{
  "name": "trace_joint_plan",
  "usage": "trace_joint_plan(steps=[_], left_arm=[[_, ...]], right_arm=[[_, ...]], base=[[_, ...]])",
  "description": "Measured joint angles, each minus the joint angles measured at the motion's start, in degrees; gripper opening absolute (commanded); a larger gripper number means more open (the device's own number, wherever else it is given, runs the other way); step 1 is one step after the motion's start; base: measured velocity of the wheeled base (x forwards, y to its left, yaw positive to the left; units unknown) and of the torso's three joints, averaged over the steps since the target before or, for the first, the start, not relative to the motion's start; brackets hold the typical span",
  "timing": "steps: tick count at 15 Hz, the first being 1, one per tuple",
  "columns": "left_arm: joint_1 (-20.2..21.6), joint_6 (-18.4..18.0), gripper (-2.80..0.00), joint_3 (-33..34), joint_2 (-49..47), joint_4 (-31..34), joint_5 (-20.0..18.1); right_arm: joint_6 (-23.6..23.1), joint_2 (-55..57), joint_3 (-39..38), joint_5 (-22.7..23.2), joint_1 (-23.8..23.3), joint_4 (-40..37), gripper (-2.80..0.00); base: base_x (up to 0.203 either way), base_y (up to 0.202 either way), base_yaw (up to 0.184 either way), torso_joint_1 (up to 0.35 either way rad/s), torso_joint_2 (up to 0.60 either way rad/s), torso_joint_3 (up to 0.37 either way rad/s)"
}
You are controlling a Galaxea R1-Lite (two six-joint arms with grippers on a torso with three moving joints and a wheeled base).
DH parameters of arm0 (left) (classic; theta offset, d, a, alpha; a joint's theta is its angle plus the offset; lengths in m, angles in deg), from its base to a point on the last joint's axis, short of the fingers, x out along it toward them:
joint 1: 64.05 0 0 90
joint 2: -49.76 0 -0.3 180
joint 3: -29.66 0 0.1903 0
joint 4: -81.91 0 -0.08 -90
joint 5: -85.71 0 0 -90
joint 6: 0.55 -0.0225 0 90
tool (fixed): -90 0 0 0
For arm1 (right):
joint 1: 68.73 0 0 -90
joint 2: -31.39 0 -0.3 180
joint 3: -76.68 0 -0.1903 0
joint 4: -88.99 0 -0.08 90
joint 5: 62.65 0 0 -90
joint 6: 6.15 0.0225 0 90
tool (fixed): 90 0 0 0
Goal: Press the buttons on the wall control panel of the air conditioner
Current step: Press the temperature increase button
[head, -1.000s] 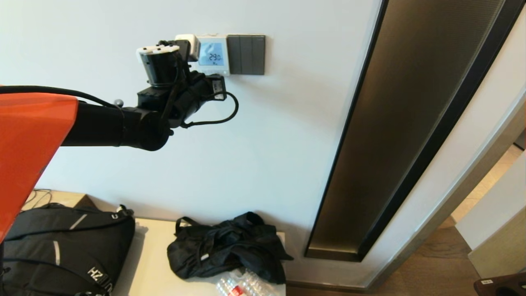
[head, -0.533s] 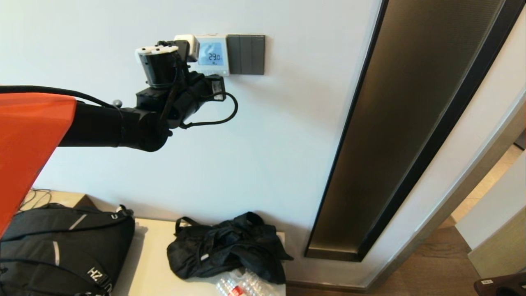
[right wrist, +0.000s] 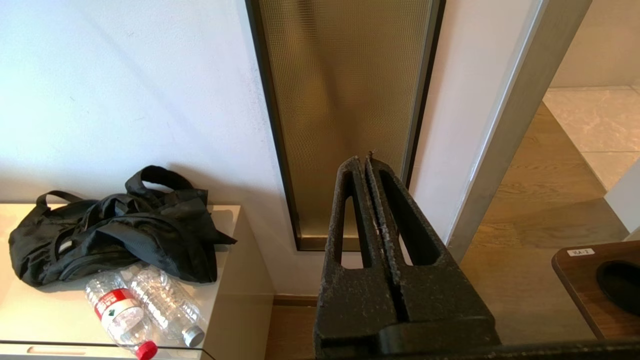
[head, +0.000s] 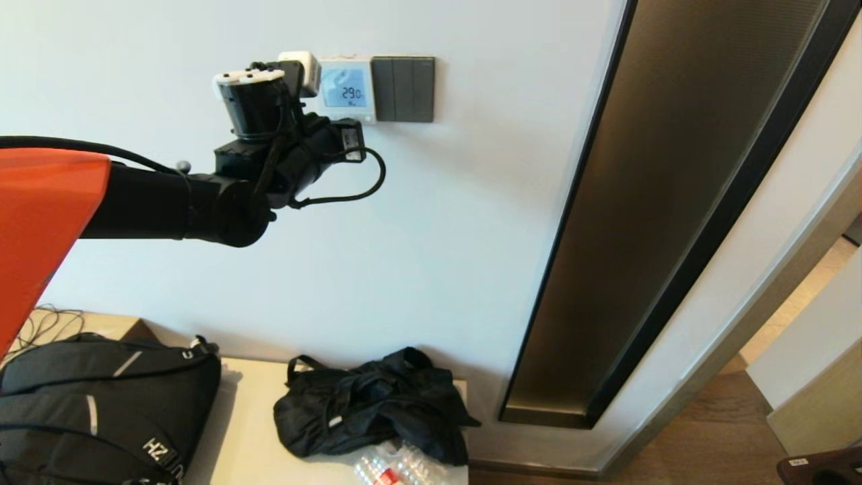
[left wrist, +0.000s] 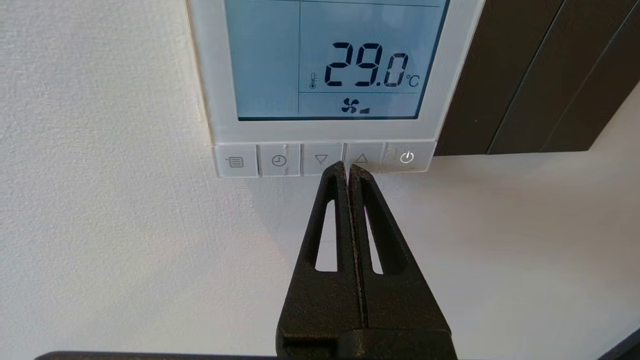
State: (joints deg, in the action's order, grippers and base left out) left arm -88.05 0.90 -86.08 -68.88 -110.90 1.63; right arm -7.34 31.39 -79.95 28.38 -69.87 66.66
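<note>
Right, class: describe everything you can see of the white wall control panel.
The wall control panel is a square white plastic unit flat on the wall, its side against a dark grey switch plate. Its lit blue screen reads 29.0 °C with a fan mark. Five buttons line its bottom edge: menu, clock, down, up, power. The shut left pincer points between down and up.

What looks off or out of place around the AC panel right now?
Nothing damaged or askew. The wall control panel sits square and lit, reading 29.0. The left gripper, shut, lines up with the seam between the down and up buttons, not centred on either. Two plastic bottles lie on their sides beside a crumpled black bag.
</note>
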Motion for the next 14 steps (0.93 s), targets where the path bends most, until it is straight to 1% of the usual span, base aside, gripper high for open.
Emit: trace_joint_plan(steps=[14], left_arm=[[-0.8, -0.1, -2.80, -0.6, -0.8, 0.0, 0.1]], right_arm=[[0.0, 0.0, 0.0, 0.0, 0.0, 0.0, -2.80]], base=[[0.000, 0.000, 0.000, 0.000, 0.00, 0.000]])
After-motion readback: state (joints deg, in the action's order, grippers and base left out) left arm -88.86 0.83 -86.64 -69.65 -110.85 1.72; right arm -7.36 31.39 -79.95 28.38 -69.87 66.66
